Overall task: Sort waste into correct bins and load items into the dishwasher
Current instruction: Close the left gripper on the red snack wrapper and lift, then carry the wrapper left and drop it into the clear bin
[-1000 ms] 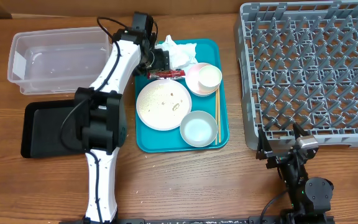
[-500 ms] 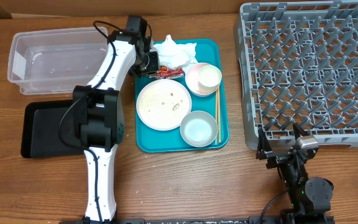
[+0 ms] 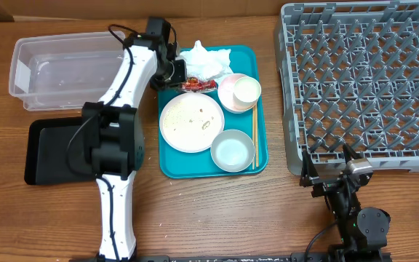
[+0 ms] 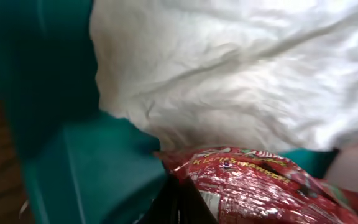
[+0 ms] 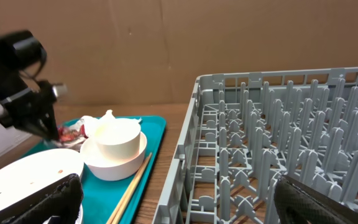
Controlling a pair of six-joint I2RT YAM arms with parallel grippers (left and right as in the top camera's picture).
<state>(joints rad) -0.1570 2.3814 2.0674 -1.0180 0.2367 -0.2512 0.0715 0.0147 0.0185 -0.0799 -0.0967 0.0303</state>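
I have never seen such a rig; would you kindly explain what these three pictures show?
This is a robot: a left arm and a right arm at a table. One picture looks down from above; the other two come from a camera on each wrist. A teal tray carries a napkin, a red wrapper, a plate, chopsticks, a pale blue bowl and a pink bowl with a cup in it. Left of it lie a clear tub and a black tray; right of it, a grey dish rack. The left gripper is shut on the red wrapper. The right gripper is open, holding nothing.
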